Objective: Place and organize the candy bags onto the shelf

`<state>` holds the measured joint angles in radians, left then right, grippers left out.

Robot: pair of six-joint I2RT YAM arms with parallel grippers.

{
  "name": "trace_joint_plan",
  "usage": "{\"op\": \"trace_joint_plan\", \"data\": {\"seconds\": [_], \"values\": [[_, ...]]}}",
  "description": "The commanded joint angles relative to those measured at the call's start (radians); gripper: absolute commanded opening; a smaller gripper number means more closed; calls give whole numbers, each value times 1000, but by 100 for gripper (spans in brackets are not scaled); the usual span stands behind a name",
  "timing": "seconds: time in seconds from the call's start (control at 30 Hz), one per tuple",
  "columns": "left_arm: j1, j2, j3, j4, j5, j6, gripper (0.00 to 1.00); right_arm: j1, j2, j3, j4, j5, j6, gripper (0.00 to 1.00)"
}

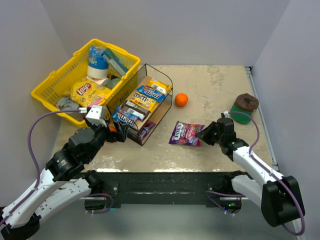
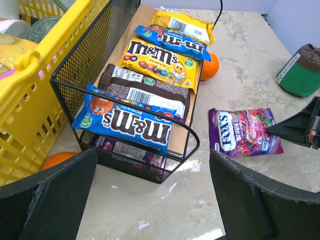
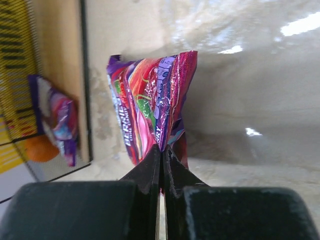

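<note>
On the shelf [image 2: 92,57], "m&m's" is read upside down on the near blue bag [image 2: 125,122] at its front end, again on the yellow candy bag [image 2: 157,62] at its middle, and again on the far blue bag [image 2: 172,39] just behind that. On the brown bag [image 2: 145,90] between the first two, only a barcode label can be made out. Right of the shelf, "FOX'S" and "BERRIES" are printed on the purple bag [image 2: 245,132], and left of the shelf, "Lay's" is shown on the chip bag [image 1: 86,91] in the basket [image 1: 52,82].
</note>
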<state>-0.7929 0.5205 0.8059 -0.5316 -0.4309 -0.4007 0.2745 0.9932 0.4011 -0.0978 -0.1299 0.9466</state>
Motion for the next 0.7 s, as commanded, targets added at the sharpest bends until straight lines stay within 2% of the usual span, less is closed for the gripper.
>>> {"op": "trace_joint_plan", "data": {"seconds": [0.0, 0.4, 0.67], "values": [[-2, 4, 30, 44, 4, 10, 99, 2, -13, 99, 58, -132, 43, 0], [-3, 4, 29, 45, -3, 14, 100, 6, 73, 168, 320, -278, 196, 0], [-3, 3, 19, 54, -6, 14, 100, 75, 206, 217, 532, -214, 311, 0]]}}
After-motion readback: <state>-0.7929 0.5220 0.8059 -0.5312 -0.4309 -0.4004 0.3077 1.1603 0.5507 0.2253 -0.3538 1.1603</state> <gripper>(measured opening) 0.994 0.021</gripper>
